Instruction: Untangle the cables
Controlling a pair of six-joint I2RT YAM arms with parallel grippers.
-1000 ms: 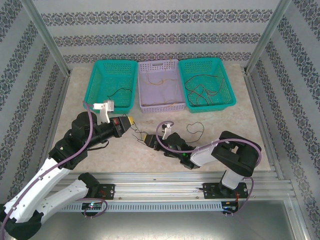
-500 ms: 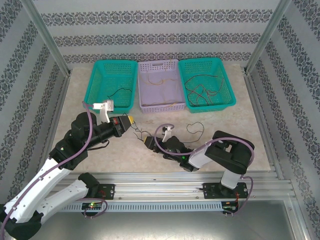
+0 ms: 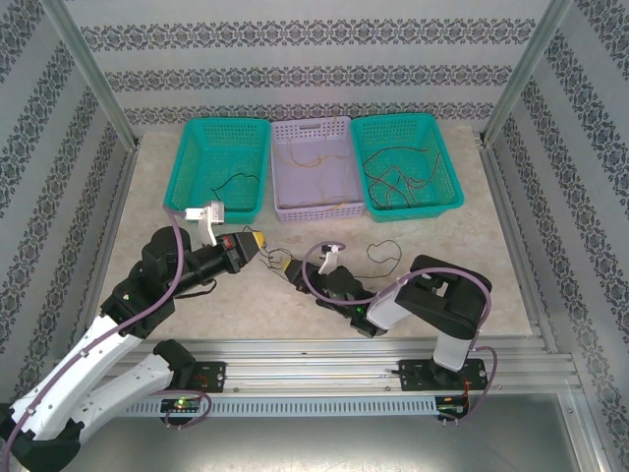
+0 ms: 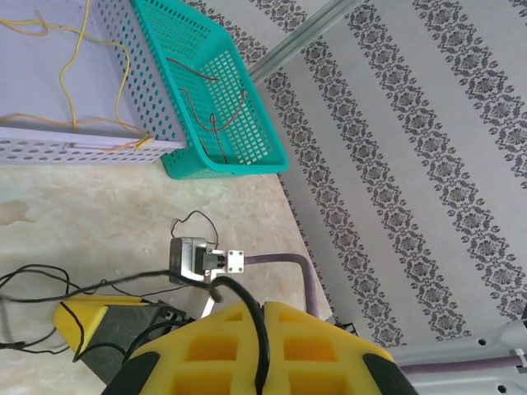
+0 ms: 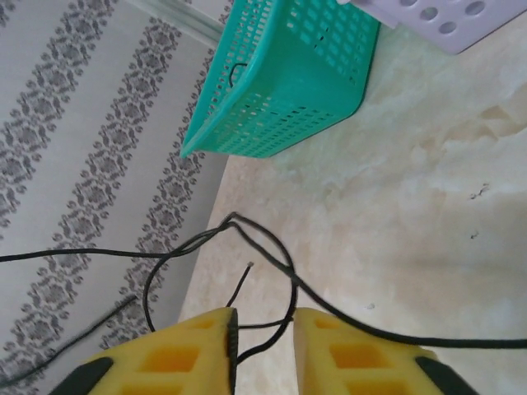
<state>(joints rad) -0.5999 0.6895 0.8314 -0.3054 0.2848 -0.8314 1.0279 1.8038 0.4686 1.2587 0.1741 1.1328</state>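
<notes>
The cables are thin wires. One black cable [image 3: 272,258] runs across the table between my two grippers, and its far loop [image 3: 385,248] lies to the right. My left gripper [image 3: 257,241] is shut on this black cable [image 4: 254,312], which runs up the seam between its yellow fingers [image 4: 206,346]. My right gripper [image 3: 287,265] sits just to the right of the left one. In the right wrist view its jaws [image 5: 263,317] stand apart with a narrow gap. Strands of the black cable [image 5: 262,243] cross that gap and loop ahead of the fingertips.
Three baskets stand in a row at the back. The left teal basket [image 3: 221,162] holds a black wire, the lilac basket [image 3: 313,167] yellow wires, and the right teal basket [image 3: 405,162] dark and reddish wires. Patterned walls and metal posts bound the table.
My right gripper has moved slightly toward the back and farther from its base, toward the left gripper, and its jaws have narrowed around the black cable. The left gripper stays shut and has shifted only slightly.
</notes>
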